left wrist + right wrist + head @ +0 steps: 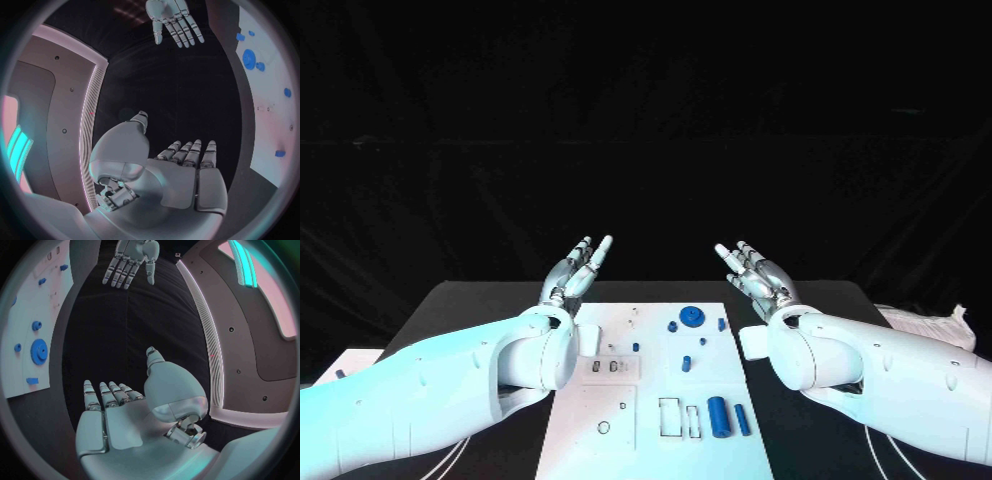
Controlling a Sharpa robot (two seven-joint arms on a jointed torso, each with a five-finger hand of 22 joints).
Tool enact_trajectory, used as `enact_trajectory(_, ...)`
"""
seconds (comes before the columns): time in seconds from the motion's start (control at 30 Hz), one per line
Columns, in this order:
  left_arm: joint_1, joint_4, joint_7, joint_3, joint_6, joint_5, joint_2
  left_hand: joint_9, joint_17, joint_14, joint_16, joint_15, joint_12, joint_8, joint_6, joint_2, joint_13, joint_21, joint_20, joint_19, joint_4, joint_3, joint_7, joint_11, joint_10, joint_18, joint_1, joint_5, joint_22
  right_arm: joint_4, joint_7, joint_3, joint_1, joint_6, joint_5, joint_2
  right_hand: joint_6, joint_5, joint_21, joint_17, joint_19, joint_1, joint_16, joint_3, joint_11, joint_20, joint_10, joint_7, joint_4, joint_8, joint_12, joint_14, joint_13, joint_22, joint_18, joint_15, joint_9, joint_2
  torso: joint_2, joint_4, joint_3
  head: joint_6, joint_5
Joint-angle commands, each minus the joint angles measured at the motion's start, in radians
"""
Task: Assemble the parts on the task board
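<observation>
Hands raised, fingers straight and apart, palms facing each other across the far end of the task board (574, 440) — nothing held in either. Left hand (577, 268) lifted past the board's far left corner; right hand (754, 270) lifted past its far right corner, mirrored. Same story from the wrists: left hand (181, 172) flat and bare, right hand (115, 415) flat and bare, each seeing the other's spread fingers across the gap.

Parts all below and nearer the body than both hands, lying or standing on the white plate. Large blue gear (691, 316) up near the board's far edge, a shade right of centre. Thick blue cylinder (718, 416) and thin blue pin (741, 419) side by side toward the near right corner, long axes running away from the robot along the board's length, just right of two outlined rectangular slots (679, 417). Small blue pegs scattered through the middle — too small to make out well.

Judged from this: assembly not yet begun. Cylinder and pin lying on the right arm's side, so nearer that hand — reachable only by drawing back toward the body and down. Fingers probably best closed across the short width, not along the length.
</observation>
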Motion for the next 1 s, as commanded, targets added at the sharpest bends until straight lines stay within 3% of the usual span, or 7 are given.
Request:
enact_trajectory(0.03, 0.003, -0.004, 0.021, 0.0, 0.093, 0.001, 0.003, 0.003, 0.004, 0.011, 0.009, 0.02, -0.001, 0.002, 0.016, 0.011, 0.003, 0.005, 0.021, 0.004, 0.006, -0.005, 0.115, 0.023, 0.006, 0.02, 0.053, 0.006, 0.002, -0.023, -0.087, -0.005, 0.011, 0.236, -0.096, 0.007, 0.052, -0.006, 0.045, 0.012, 0.07, 0.155, 0.015, 0.009, 0.054, 0.02, 0.068, 0.132, -0.089, 0.011, 0.015, 0.052, 0.016, 0.025, 0.034, 0.047, 0.011, 0.022, 0.0, -0.0002, -0.0001, 0.0, 0.0)
enact_trajectory(0.2, 0.003, -0.004, 0.021, 0.0, 0.093, 0.001, 0.003, 0.01, 0.014, 0.055, 0.027, 0.036, 0.009, 0.01, 0.055, 0.019, 0.012, 0.011, 0.024, 0.015, -0.017, -0.014, 0.133, 0.042, 0.049, 0.008, 0.084, 0.006, 0.006, -0.046, -0.12, -0.012, 0.023, 0.323, -0.125, 0.012, 0.266, -0.007, 0.196, 0.054, 0.344, 0.269, 0.114, 0.062, 0.102, 0.018, 0.347, 0.169, -0.19, 0.08, 0.101, 0.325, 0.057, 0.098, 0.012, 0.084, 0.052, 0.01, 0.0, -0.0002, -0.0001, 0.0, 0.0)
enact_trajectory(0.4, 0.003, -0.004, 0.021, 0.0, 0.093, 0.001, 0.003, 0.038, 0.081, 0.453, 0.178, 0.081, 0.085, 0.062, 0.263, 0.007, 0.048, 0.153, 0.027, 0.313, -0.076, -0.018, 0.167, 0.098, 0.353, -0.035, 0.175, 0.003, 0.083, -0.056, -0.134, -0.015, 0.027, 0.359, -0.137, 0.015, 0.635, 0.007, 0.332, 0.082, 0.677, 0.311, 0.24, 0.121, 0.057, 0.007, 0.804, 0.134, -0.273, 0.177, 0.2, 0.81, 0.079, 0.136, 0.058, 0.031, 0.093, -0.015, 0.0, -0.0002, -0.0001, 0.0, 0.0)
enact_trajectory(0.43, 0.004, -0.002, 0.064, -0.001, 0.142, 0.041, -0.03, 0.04, 0.085, 0.491, 0.189, 0.08, 0.09, 0.066, 0.285, 0.006, 0.049, 0.171, 0.025, 0.357, -0.081, -0.019, 0.168, 0.097, 0.381, -0.035, 0.182, 0.004, 0.092, -0.098, -0.064, -0.014, 0.032, 0.127, -0.371, 0.002, 0.65, 0.006, 0.333, 0.08, 0.687, 0.311, 0.238, 0.126, 0.054, 0.006, 0.814, 0.132, -0.278, 0.178, 0.197, 0.822, 0.076, 0.134, 0.06, 0.029, 0.093, -0.017, 0.004, -0.003, 0.0007, -0.013, -0.004)
enact_trajectory(0.57, 0.005, 0.016, 0.062, -0.001, 0.165, 0.03, -0.058, 0.06, 0.104, 0.724, 0.253, 0.025, 0.162, 0.115, 0.501, -0.011, 0.068, 0.279, 0.019, 0.653, -0.118, -0.025, 0.161, 0.06, 0.697, 0.012, 0.241, 0.004, 0.133, -0.099, -0.073, -0.012, 0.035, 0.114, -0.476, -0.001, 0.825, -0.009, 0.337, 0.06, 0.798, 0.284, 0.212, 0.188, 0.026, -0.03, 0.928, 0.111, -0.328, 0.175, 0.159, 0.949, 0.058, 0.112, 0.058, -0.005, 0.08, -0.034, 0.017, -0.0057, -0.0004, -0.006, -0.004)
enact_trajectory(0.73, 0.009, 0.055, 0.042, -0.001, 0.206, 0.011, -0.102, 0.083, 0.133, 0.905, 0.279, -0.026, 0.203, 0.181, 0.803, -0.024, 0.081, 0.306, -0.009, 0.829, -0.172, -0.022, 0.127, 0.015, 0.906, 0.04, 0.316, 0.004, 0.131, -0.101, -0.092, -0.008, 0.049, 0.119, -0.636, -0.006, 0.906, -0.017, 0.362, 0.067, 0.896, 0.252, 0.207, 0.259, 0.0, -0.069, 1.037, 0.097, -0.376, 0.161, 0.132, 1.075, 0.061, 0.108, 0.059, -0.045, 0.069, -0.052, 0.041, -0.0025, 0.0, -0.01, -0.005)
enact_trajectory(1.0, 0.015, 0.167, 0.013, 0.0, 0.263, -0.007, -0.177, 0.072, 0.208, 1.1, 0.301, -0.094, 0.196, 0.177, 0.944, -0.017, 0.091, 0.32, -0.074, 1.008, -0.202, -0.01, 0.076, -0.05, 1.102, 0.038, 0.362, 0.005, 0.123, -0.084, -0.175, 0.008, 0.071, 0.14, -1.026, -0.025, 1.003, -0.024, 0.478, 0.092, 1.001, 0.239, 0.224, 0.327, -0.043, -0.134, 1.18, 0.069, -0.398, 0.147, 0.109, 1.239, 0.062, 0.162, 0.056, -0.101, 0.068, -0.104, 0.091, 0.0189, -0.0032, -0.009, -0.022)
